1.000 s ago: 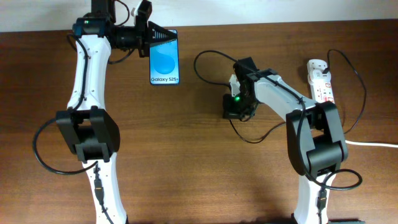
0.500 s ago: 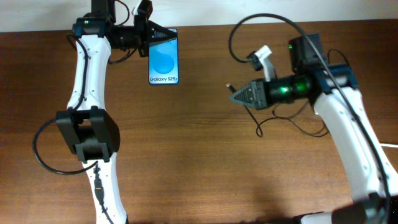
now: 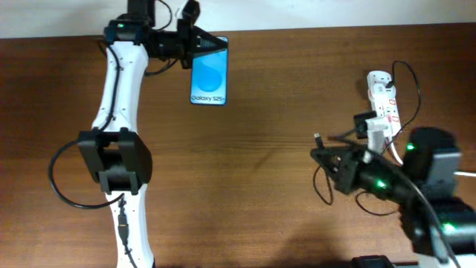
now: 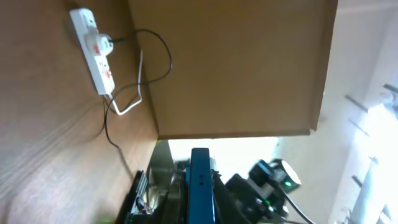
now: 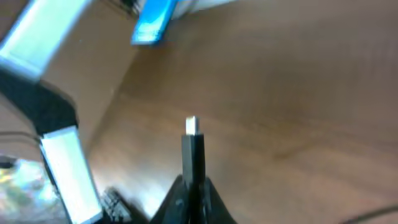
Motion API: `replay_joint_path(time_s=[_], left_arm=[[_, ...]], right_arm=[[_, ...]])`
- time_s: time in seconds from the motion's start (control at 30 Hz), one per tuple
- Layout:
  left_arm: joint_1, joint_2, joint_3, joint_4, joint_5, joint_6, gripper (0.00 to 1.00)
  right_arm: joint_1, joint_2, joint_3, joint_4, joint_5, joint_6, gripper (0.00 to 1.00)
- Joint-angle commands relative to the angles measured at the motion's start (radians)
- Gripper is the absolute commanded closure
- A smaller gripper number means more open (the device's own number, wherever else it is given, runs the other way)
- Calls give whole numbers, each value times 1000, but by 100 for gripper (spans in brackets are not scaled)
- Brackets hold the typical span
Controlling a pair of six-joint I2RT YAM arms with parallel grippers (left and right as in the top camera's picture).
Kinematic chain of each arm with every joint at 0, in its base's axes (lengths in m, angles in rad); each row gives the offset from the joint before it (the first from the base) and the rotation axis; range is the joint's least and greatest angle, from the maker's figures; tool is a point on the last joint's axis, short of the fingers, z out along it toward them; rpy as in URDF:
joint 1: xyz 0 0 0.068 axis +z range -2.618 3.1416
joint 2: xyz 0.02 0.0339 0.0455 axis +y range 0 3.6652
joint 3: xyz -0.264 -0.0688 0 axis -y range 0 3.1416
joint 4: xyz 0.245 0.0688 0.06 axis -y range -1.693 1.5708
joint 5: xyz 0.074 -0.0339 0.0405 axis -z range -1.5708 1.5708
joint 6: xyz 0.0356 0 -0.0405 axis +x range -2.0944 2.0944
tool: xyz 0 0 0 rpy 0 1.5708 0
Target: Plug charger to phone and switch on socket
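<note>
Phone (image 3: 208,80) clamped in left hand (image 3: 221,45) | charger (image 5: 193,152) clamped in right hand (image 3: 321,155) | well apart

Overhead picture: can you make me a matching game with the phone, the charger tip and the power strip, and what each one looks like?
Things:
1. phone
2. charger tip
3. power strip

What it looks like:
A. white with red marks, lying on the table
B. black, pinched in the right end effector
C. blue screen, gripped by the left end effector

Pairs: 1-C, 2-B, 3-A.
</note>
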Motion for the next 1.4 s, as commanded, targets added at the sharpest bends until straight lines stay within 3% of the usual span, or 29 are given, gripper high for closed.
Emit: replay_joint_path(time_s=[0.0, 0.1, 0.33, 0.4, 0.5, 0.6, 0.73, 0.87, 0.97, 1.2, 1.3, 1.37], left_arm=[[-34, -51, 13, 9, 33, 4, 100], [-60, -51, 13, 77, 18, -41, 100], [-120, -52, 13, 560, -80, -452, 100], [-122, -51, 13, 690, -98, -561, 100], [-103, -51, 13, 808, -107, -656, 100], [-63, -51, 13, 822, -130, -666, 100], [-36, -51, 13, 822, -128, -667, 100], [-37, -51, 13, 822, -129, -666, 100], [-37, -51, 13, 822, -128, -666, 100], [-37, -51, 13, 822, -129, -666, 100], [-37, -51, 13, 822, -127, -666, 100], [-37, -51, 13, 822, -120, -666, 100]], right_arm=[[32, 5, -120, 203, 6, 251, 96], [120, 82, -160, 388, 11, 341, 96], [294, 326, -160, 683, 59, 471, 96], [290, 338, -160, 677, 63, 470, 96], [271, 343, -160, 532, 204, 460, 96], [274, 413, -160, 419, 340, 327, 96], [274, 624, -134, 365, 354, 219, 96], [284, 886, 42, 159, 389, 53, 96], [332, 982, 165, 42, 528, 18, 96], [387, 1021, 180, 54, 721, 11, 96], [387, 1022, 180, 55, 720, 11, 79], [385, 1022, 180, 62, 720, 7, 76]])
